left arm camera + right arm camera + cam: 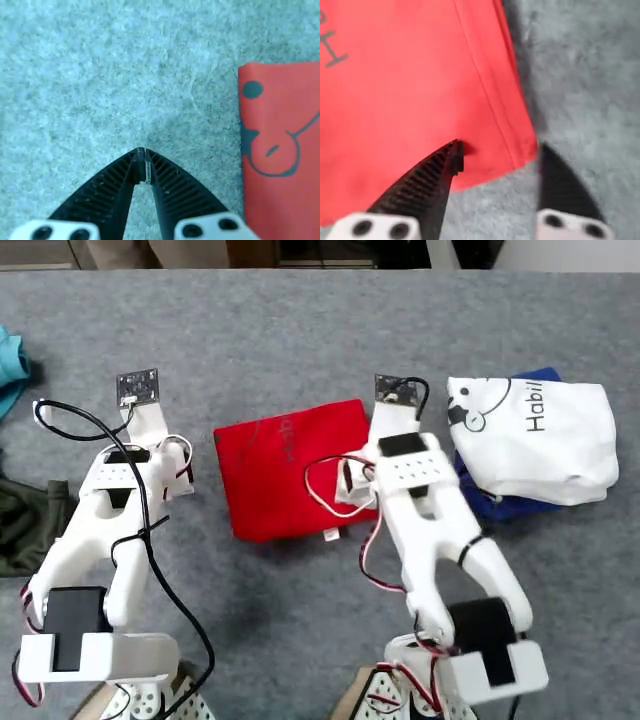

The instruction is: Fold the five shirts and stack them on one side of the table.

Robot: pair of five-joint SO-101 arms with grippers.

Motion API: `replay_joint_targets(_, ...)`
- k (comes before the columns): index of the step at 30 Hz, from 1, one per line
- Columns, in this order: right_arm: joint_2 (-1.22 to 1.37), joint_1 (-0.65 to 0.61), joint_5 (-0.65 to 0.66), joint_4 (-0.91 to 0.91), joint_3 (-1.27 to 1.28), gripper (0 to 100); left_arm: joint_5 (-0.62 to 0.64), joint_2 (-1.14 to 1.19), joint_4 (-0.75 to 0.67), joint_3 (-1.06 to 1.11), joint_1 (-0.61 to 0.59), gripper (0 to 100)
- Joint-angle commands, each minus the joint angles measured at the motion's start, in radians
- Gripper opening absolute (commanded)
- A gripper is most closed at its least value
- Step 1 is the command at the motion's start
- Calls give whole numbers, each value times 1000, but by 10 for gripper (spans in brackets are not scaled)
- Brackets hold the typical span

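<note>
The folded red shirt [285, 465] lies mid-frame on the counter [300, 330], with the white shirt [540, 440] stacked on a blue one [500, 502] at the right. The right gripper [500, 150] is spread across the red shirt's corner, one finger on the cloth and one on bare counter. The left gripper [141, 152] is pressed together over bare counter beside the shirt. To lift the shirt cleanly, the right gripper should sink low and catch every layer. I can't quite tell how many layers sit in its span. It should then carry the shirt flat toward the white pile.
</note>
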Motion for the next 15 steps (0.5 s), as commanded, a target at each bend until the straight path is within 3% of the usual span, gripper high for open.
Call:
replay_joint_targets(1,24,-44,-63,-46,-25,403,-3,-5,-12,-38,-5,19)
replay_joint_targets(4,39,-68,-106,-89,-25,452,-3,-5,-14,-40,-5,19)
replay_joint_targets(7,64,-81,-153,-143,-25,436,-3,-5,-14,-40,-5,19)
replay_joint_targets(15,208,-81,-241,-193,-27,298,-3,-4,-14,-40,-5,19)
